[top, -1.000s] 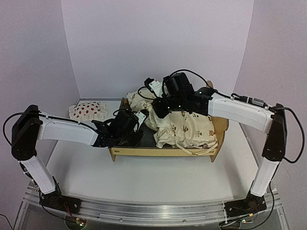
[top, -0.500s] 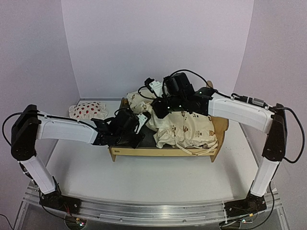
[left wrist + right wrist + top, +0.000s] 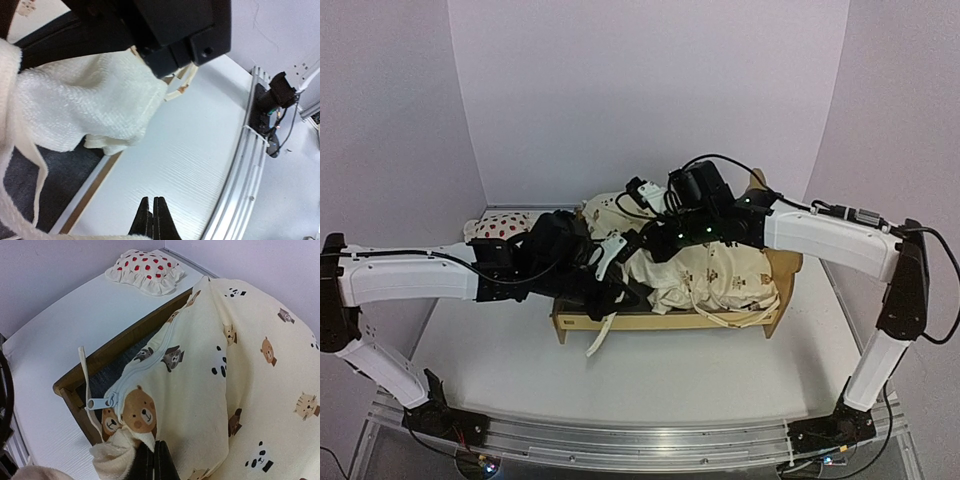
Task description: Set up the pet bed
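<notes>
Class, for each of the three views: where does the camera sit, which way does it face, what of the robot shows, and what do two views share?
Top external: above and behind the left arm and right arm, both in view, facing down at the pet bed.
Left wrist: on its wrist, facing the table past the shut left gripper.
Right wrist: facing the cover past the right gripper.
Shared: top and right wrist both show the pillow.

I note that my left pincer (image 3: pixel 152 216) has closed and moved from the left end of the pet bed (image 3: pixel 670 322) toward its middle. A cream strap (image 3: pixel 600 335) now hangs over the pet bed's front rail.
</notes>
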Robot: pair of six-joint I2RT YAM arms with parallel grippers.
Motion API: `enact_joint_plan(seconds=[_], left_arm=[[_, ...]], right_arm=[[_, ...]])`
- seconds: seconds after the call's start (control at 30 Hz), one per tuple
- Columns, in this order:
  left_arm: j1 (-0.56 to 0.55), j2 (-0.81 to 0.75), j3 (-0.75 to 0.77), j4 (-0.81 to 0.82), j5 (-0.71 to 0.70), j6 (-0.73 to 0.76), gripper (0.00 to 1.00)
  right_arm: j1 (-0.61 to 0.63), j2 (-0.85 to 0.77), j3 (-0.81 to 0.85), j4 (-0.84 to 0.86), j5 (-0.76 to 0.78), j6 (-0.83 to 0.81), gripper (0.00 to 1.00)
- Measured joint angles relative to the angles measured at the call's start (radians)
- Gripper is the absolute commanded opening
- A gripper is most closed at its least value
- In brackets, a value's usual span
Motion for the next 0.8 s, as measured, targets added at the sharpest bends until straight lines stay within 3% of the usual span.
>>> enact_joint_plan(seconds=[0.13, 0.2, 0.47, 0.8], left_arm=[[-0.024, 0.053, -0.010, 0.050, 0.090, -0.059, 0.01], [-0.035, 0.094, -0.013, 0.074, 0.120, -0.084, 0.07], [-0.051, 0.239, -0.017, 0.115, 0.180, -0.147, 0.60], [-0.052, 0.106, 0.032, -0.104, 0.039, -0.101, 0.69]], right_arm=[[0.000, -0.021, -0.033, -0.011, -0.023, 0.032, 0.00], [-0.002, -0.034, -0.053, -0.014, -0.023, 0.041, 0.00], [-0.010, -0.043, -0.094, -0.018, -0.023, 0.056, 0.00], [-0.004, -0.064, -0.147, -0.007, -0.003, 0.022, 0.00]])
